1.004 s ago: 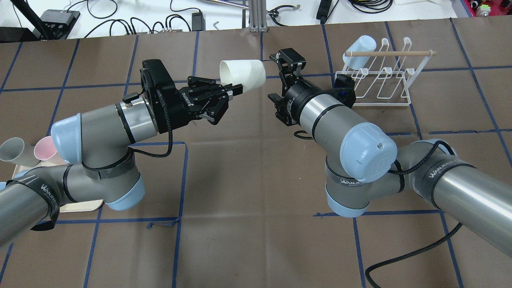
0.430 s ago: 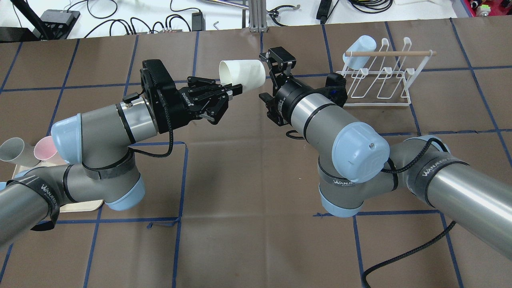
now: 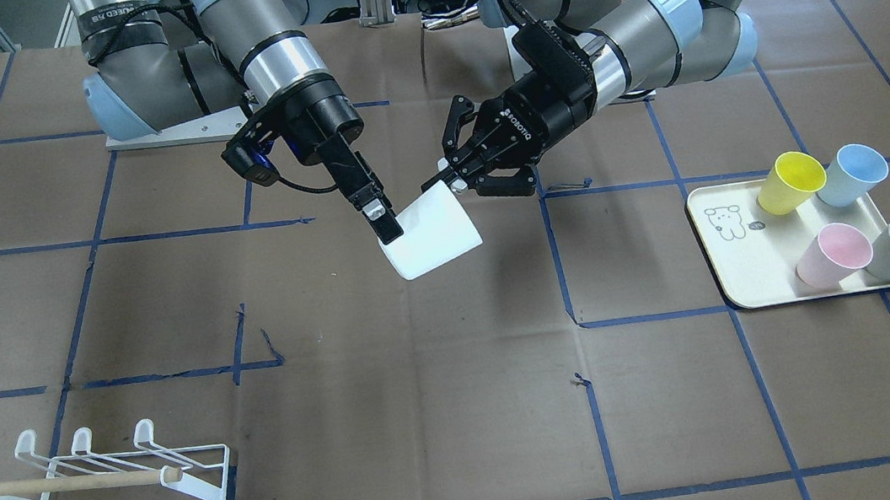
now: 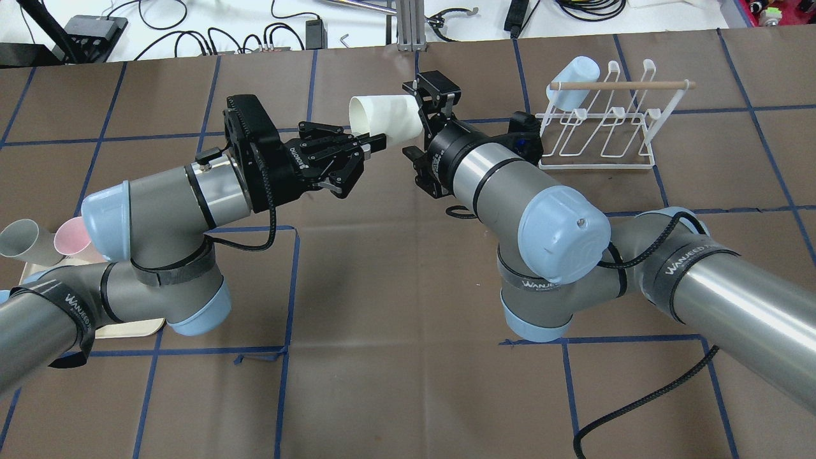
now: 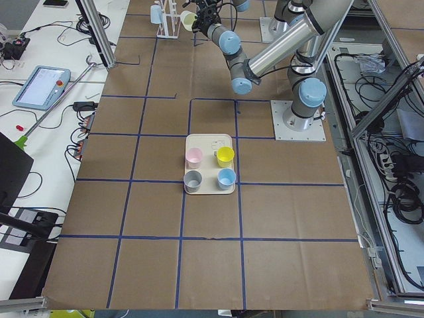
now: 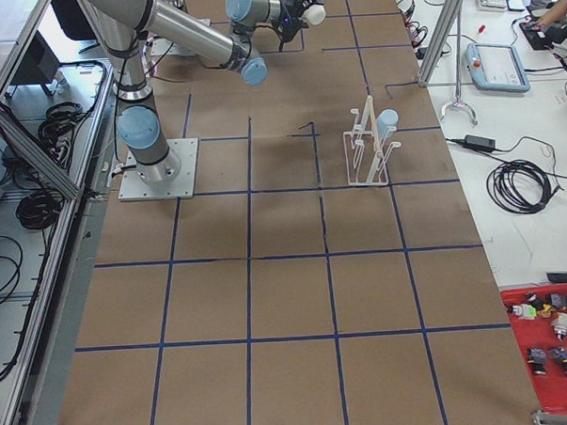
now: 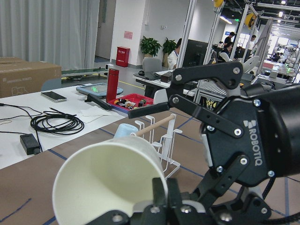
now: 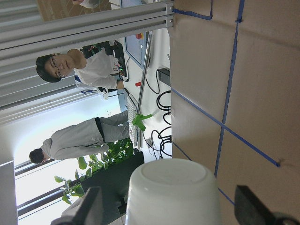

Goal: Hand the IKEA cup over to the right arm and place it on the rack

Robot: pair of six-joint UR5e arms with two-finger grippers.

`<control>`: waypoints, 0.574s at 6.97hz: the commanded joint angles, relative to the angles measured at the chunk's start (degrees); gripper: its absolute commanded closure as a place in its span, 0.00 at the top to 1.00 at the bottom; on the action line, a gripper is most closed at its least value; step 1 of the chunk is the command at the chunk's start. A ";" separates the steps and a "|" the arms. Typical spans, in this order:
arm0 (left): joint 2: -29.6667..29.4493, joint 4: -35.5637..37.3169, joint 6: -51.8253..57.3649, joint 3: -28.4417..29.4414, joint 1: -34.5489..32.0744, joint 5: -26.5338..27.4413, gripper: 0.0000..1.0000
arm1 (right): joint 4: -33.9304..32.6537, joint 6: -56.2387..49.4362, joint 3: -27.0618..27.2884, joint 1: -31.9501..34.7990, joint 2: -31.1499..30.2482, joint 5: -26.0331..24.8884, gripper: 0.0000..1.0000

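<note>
IKEA cup (image 4: pixel 386 116), white and lying on its side in the air over the middle of the desk (image 4: pixel 395 287), is pinched at its rim by the left fingers (image 4: pixel 375 140). These are closed on the cup wall, with the mouth turned toward that arm. The change is on the other side. A second ago the right fingers (image 8: pixel 90 208) hung clear of the cup's closed base; since then that arm has slid leftward, while the left arm and the cup have not moved. Now the right fingers are spread wide, one on each side of the base, as the right wrist view shows. Whether either of them already touches the wall I cannot tell. I judge the hand-over to be at its turning point: the right fingers need only close before the left ones let go. The rack (image 4: pixel 599 131) stands well apart at the far right of the desk, with a pale blue cup (image 4: pixel 574 83) already on a prong. Readable writing includes "ROBOTIQ" on the black housing (image 3: pixel 510 119) behind the left fingers and "WANJEED" on the dark bands (image 4: pixel 688 262) around both arms. "UNIVERSAL ROBOTS" is printed on a cardboard box (image 7: pixel 28 77) in the left wrist view's background. The cream tray (image 3: pixel 722 258) carries a bear drawing; the cup shows no label I can read.
</note>
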 commanded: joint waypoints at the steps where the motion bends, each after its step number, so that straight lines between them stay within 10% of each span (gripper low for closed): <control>1: -0.07 0.00 0.00 0.00 0.00 0.03 0.07 | 0.10 0.23 -2.41 1.18 2.34 -0.08 1.00; 4: -0.07 0.00 0.00 0.00 0.00 0.12 0.07 | 0.10 0.14 -2.77 1.36 2.88 0.18 0.98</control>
